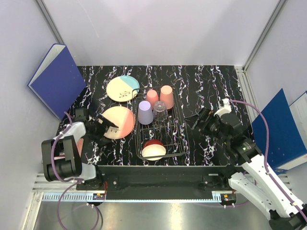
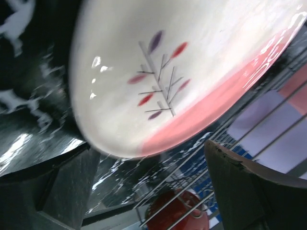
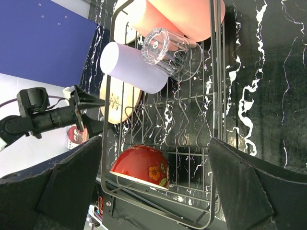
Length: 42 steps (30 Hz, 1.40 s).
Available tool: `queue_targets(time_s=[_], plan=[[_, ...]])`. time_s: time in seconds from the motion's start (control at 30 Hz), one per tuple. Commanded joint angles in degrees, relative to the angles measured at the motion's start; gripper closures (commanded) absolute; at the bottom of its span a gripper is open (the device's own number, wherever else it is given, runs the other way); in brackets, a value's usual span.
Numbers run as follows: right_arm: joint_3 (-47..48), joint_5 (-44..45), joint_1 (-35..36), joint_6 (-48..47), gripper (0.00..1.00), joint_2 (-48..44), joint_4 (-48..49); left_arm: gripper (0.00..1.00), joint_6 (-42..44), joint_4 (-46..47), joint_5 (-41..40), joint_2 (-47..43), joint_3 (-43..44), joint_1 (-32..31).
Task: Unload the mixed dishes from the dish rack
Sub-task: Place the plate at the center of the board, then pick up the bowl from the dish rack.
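At the far left, a blue binder leans on the wall. The left arm points toward 3 o'clock. The left jaws stand apart and hold nothing, at the 9 o'clock rim of a pink-and-cream plate. In the left wrist view that rim sits between the 2 spread fingers, with the plate's leaf pattern facing the camera. I cannot tell whether a finger touches the rim. The plate is on the black marbled desk, just beside the left side of the dish rack. At 12 o'clock from it, a blue-and-cream plate lies flat on the desk, apart from the rack.

The rack holds 5 things:
- A lavender cup stands base up on the rack's left side.
- A clear glass stands just beside the cup, toward 3 o'clock.
- 2 salmon-pink cups stand at the 12 o'clock end.
- A red bowl with a cream inside is tipped on its side at the 6 o'clock end.

The right jaws are spread wide and empty, near the rack's 3 o'clock side and facing 9 o'clock. In the right wrist view the rack lies between the 2 fingers. A second blue binder stands at the far right.
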Motion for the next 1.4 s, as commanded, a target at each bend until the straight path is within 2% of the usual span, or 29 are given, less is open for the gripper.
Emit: queue_targets(time_s=[0.0,0.2,0.3,0.43,0.6,0.67,0.77,0.93,1.1,1.17,1.37], plan=[[-0.4,-0.6,-0.1,0.3,0.00,-0.5,2.4,0.04,4.7,-10.2,-4.3,-3.0,2.4,-0.1],[-1.6,-2.2,-0.1,0.9,0.00,-1.0,3.6,0.06,5.2,-15.7,-3.8,-10.4,4.7,-0.6],[-0.7,-3.8,-0.1,-1.0,0.00,-1.2,3.4,0.06,4.4,-17.4,-4.4,-17.7,5.5,-3.1],[2.3,-3.5,-0.1,-5.0,0.00,0.4,0.0,0.06,3.5,-18.3,-8.6,-29.5,9.2,-10.4],[12.6,-0.4,0.0,-12.5,0.00,10.3,-9.0,0.02,8.0,-15.3,-20.4,-37.5,13.0,-20.9],[16.1,3.9,0.0,-12.8,0.00,13.9,-14.0,0.01,9.9,-14.2,-22.2,-38.3,14.0,-24.2],[15.4,7.7,0.0,-11.6,0.00,13.4,-13.5,0.01,11.5,-12.3,-23.5,-38.4,13.6,-26.5],[15.1,7.8,-0.1,-12.1,0.02,20.5,-14.7,0.01,14.4,-12.1,-26.3,-32.4,14.2,-31.4],[13.8,9.8,0.0,-12.4,0.07,21.4,-13.9,0.01,15.3,-12.1,-35.9,-30.0,15.3,-38.6],[15.1,10.7,0.5,-13.4,0.13,21.1,-14.4,0.01,16.2,-12.2,-41.1,-29.8,15.7,-41.5],[18.5,20.0,12.3,-18.0,0.13,18.5,-17.9,0.01,19.1,-12.1,-50.4,-29.7,17.1,-54.6]])
